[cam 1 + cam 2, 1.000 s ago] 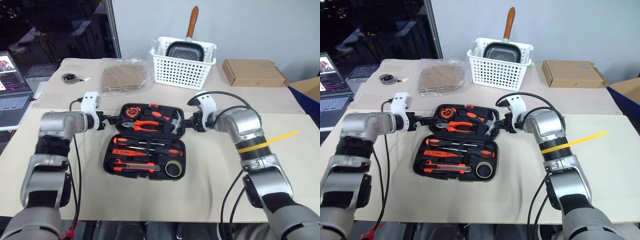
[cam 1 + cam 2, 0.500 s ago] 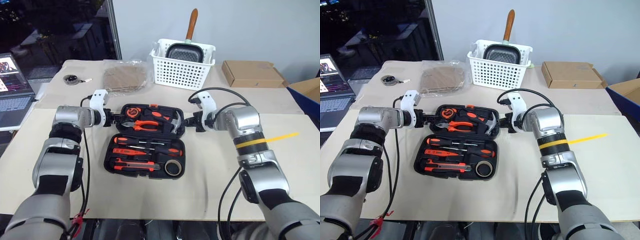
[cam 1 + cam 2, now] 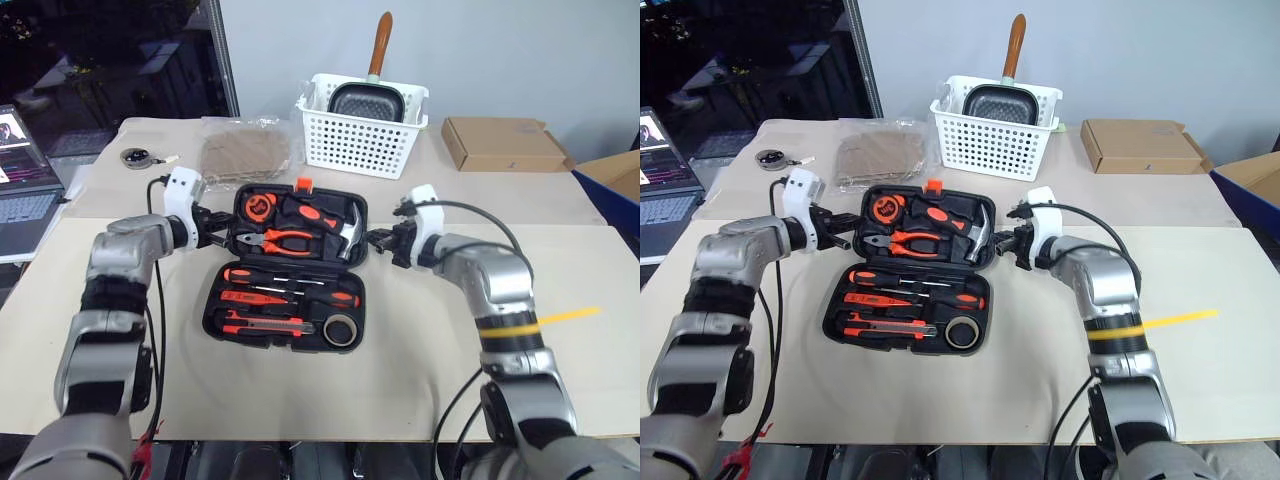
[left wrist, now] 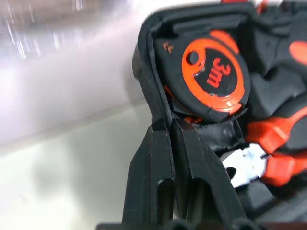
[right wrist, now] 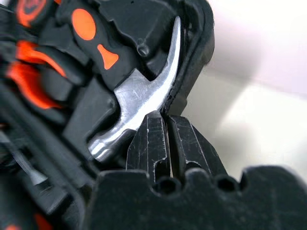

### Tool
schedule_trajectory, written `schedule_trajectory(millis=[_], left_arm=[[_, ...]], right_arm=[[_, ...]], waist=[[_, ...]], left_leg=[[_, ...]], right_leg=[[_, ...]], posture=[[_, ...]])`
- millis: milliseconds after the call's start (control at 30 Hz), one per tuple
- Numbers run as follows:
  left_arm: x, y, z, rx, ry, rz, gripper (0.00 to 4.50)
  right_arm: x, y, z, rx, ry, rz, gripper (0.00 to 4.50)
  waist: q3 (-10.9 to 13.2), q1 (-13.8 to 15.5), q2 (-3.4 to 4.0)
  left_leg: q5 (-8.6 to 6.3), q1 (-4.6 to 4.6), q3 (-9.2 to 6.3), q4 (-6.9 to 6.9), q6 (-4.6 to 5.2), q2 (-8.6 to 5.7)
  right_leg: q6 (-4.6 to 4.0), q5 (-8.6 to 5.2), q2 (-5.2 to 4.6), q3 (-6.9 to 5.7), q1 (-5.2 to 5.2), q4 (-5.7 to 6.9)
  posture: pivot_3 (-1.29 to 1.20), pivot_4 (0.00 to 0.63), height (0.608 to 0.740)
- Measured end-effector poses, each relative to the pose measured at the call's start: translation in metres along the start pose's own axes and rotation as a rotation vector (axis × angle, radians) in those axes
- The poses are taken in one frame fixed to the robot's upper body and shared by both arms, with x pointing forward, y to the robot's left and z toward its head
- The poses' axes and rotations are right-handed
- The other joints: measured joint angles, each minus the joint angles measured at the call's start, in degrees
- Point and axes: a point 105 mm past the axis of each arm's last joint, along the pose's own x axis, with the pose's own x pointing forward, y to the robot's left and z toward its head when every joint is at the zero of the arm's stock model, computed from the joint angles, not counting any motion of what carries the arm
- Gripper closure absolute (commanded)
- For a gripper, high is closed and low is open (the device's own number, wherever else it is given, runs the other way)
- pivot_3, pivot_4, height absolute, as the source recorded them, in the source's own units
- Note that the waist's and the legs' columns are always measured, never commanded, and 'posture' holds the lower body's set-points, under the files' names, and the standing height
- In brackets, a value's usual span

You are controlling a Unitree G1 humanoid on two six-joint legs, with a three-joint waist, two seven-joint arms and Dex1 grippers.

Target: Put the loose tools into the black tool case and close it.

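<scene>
Two-handed grip on the black tool case [image 4: 144, 72], open on the pale table [image 3: 420, 350] with its lid half tilted up off the surface and its base flat in front.

Behind the case, towards the wall: white perforated basket [image 3: 365, 150] with a dark pan [image 3: 368, 100] standing in it. Behind the case and off to its right: flat brown cardboard box [image 3: 505, 145].

At the lid's left edge: left gripper [image 3: 212, 226], fingers [image 4: 192, 163] pinched together on the black rim just beside the orange tape measure [image 3: 261, 204]. At the lid's right edge: right gripper [image 3: 378, 240], likewise closed tight on the rim, right next to the steel head of the hammer [image 3: 345, 228].

Seated in the lid with those two: orange-handled pliers [image 3: 285, 240]. On the lid's far rim: small orange latch [image 3: 303, 184].

Seated in the base, from hinge to front edge: long-shafted screwdriver [image 3: 290, 275], second black-and-orange screwdriver [image 3: 290, 297], then orange-and-black utility knife [image 3: 262, 322] along the front left. In the base's front right corner: small grey tape roll [image 3: 340, 330], lying flat in its recess.

Cannot tell the little tester screwdriver apart from the other tools in the base.
</scene>
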Motion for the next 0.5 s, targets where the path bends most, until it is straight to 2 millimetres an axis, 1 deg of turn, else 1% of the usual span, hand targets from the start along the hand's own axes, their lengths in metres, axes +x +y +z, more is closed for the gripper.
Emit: schedule_trajectory(millis=[100, 167, 200, 267, 300, 367, 400, 467, 500], left_arm=[[-0.015, -0.012, 0.011, 0.154, -0.094, -0.018, 4.48], [-0.026, -0.023, 0.009, 0.252, -0.125, -0.042, 4.48], [-0.035, -0.029, 0.002, 0.313, -0.118, -0.063, 4.48], [-0.049, -0.035, -0.015, 0.395, -0.081, -0.094, 4.48], [-0.054, -0.039, -0.018, 0.427, -0.084, -0.108, 4.48], [-0.062, -0.041, -0.021, 0.464, -0.070, -0.116, 4.48], [-0.065, -0.043, -0.025, 0.470, -0.060, -0.123, 4.48], [-0.069, -0.046, -0.032, 0.458, -0.043, -0.131, 4.48], [-0.071, -0.047, -0.037, 0.444, -0.030, -0.138, 3.79]], right_arm=[[-0.014, 0.005, 0.014, -0.101, -0.107, -0.012, 4.50], [-0.029, 0.009, 0.015, -0.218, -0.149, -0.027, 4.50], [-0.040, 0.014, 0.009, -0.301, -0.156, -0.020, 4.50], [-0.056, 0.028, -0.009, -0.411, -0.132, 0.029, 4.50], [-0.064, 0.033, -0.019, -0.448, -0.114, 0.050, 4.50], [-0.074, 0.042, -0.027, -0.496, -0.116, 0.084, 4.50], [-0.079, 0.048, -0.033, -0.527, -0.107, 0.106, 4.50], [-0.086, 0.054, -0.040, -0.578, -0.095, 0.138, 4.50], [-0.089, 0.057, -0.045, -0.607, -0.084, 0.157, 4.50]], waist=[[0.00, 0.23, 0.00], [0.00, 0.56, 0.00], [0.00, 0.70, 0.00], [0.00, 0.78, 0.01], [0.00, 0.76, 0.00], [0.00, 0.58, 0.01], [0.01, 0.48, 0.02], [0.01, 0.54, 0.02], [0.01, 0.58, 0.01]], left_leg=[[0.00, 0.00, 0.03, -0.01, 0.00, 0.00], [-0.01, 0.01, 0.03, -0.01, 0.01, 0.00], [-0.03, 0.03, 0.04, -0.04, 0.03, 0.00], [-0.04, 0.08, 0.06, -0.06, 0.05, 0.01], [-0.04, 0.17, 0.07, -0.04, 0.06, 0.02], [-0.15, 0.51, 0.11, -0.04, 0.24, 0.04], [-0.41, 0.83, 0.12, -0.05, 0.65, 0.08], [-0.41, 1.32, 0.11, -0.05, 0.66, 0.10], [-0.41, 1.64, 0.09, -0.05, 0.65, 0.14]], right_leg=[[0.00, 0.00, -0.02, 0.01, -0.03, 0.00], [0.00, 0.00, -0.03, 0.01, -0.02, -0.04], [0.01, -0.01, -0.02, 0.02, 0.01, -0.06], [0.01, -0.02, -0.01, 0.03, 0.07, -0.11], [0.01, -0.03, -0.01, 0.04, 0.18, -0.13], [0.02, -0.04, -0.01, 0.12, 0.52, -0.32], [0.03, -0.05, 0.00, 0.10, 0.86, -0.55], [0.07, -0.08, 0.00, 0.06, 1.34, -0.59], [0.39, -0.35, -0.01, 0.02, 1.66, -0.61]], posture=[[0.00, 0.150, 0.740], [0.00, 0.150, 0.740], [0.00, 0.150, 0.740], [0.00, 0.150, 0.740], [0.00, 0.150, 0.740], [0.00, 0.150, 0.740], [0.00, 0.150, 0.740], [0.00, 0.150, 0.740], [0.00, 0.150, 0.740]])
